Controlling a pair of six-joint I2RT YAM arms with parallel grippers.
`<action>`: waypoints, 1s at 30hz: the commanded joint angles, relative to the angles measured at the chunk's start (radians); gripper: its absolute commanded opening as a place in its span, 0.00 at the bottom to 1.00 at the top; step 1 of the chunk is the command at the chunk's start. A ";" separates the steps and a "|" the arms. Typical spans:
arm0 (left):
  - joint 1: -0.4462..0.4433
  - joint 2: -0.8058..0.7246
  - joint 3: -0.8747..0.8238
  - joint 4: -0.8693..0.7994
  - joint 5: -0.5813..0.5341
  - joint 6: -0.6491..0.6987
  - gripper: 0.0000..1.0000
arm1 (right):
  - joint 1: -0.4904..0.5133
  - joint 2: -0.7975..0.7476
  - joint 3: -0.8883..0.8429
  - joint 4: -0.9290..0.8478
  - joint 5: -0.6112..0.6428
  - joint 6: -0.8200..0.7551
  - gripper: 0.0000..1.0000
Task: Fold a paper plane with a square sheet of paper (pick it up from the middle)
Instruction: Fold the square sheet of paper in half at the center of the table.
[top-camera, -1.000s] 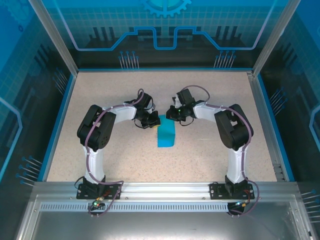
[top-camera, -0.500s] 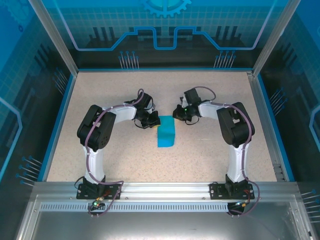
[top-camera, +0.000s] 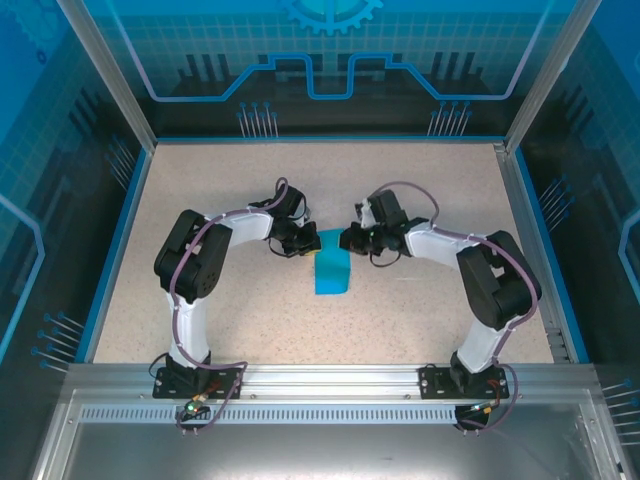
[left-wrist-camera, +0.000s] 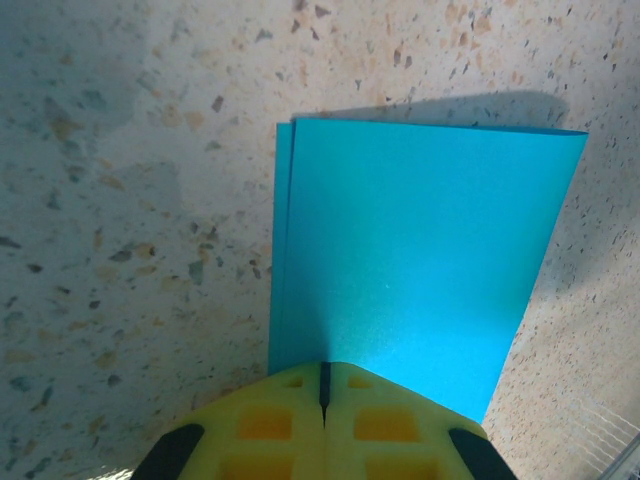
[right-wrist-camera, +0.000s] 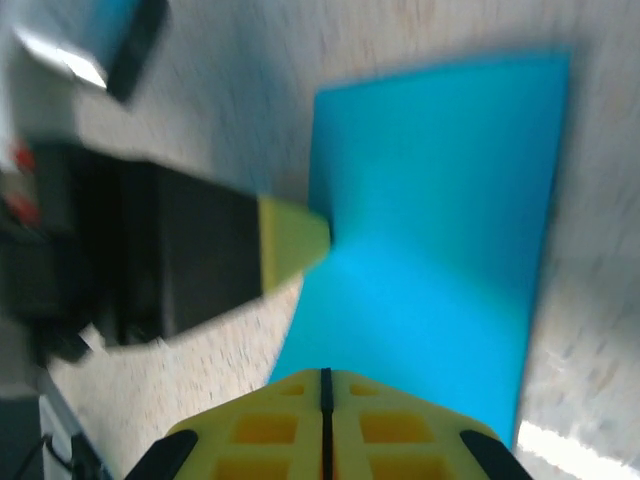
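Count on the surface (top-camera: 400, 320)
One folded blue sheet of paper (top-camera: 332, 270); two claws, the left claw (top-camera: 303, 245) and the right claw (top-camera: 347, 238)

bare table (top-camera: 420, 315) around paper (top-camera: 332, 272), left end effector (top-camera: 307, 245), right end effector (top-camera: 346, 240) at its far edge

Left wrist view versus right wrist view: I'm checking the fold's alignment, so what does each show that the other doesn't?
Left wrist: a sharp look at the folded paper, a sliver of a second layer showing along its left edge, and the left end effector shut at its near edge. Right wrist: blurred, the left end effector's yellow tip seen from the side meeting the paper's edge, and the right end effector shut at the near edge. Both: blue paper on the speckled table.
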 joint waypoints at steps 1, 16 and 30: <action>-0.009 0.061 -0.055 -0.082 -0.074 0.011 0.00 | 0.011 0.006 -0.068 0.038 -0.088 0.062 0.09; -0.010 0.063 -0.078 -0.066 -0.087 -0.005 0.00 | 0.027 0.055 -0.177 0.074 -0.151 0.071 0.09; -0.010 0.063 -0.087 -0.058 -0.109 -0.012 0.00 | 0.034 -0.014 -0.264 -0.081 -0.146 -0.043 0.09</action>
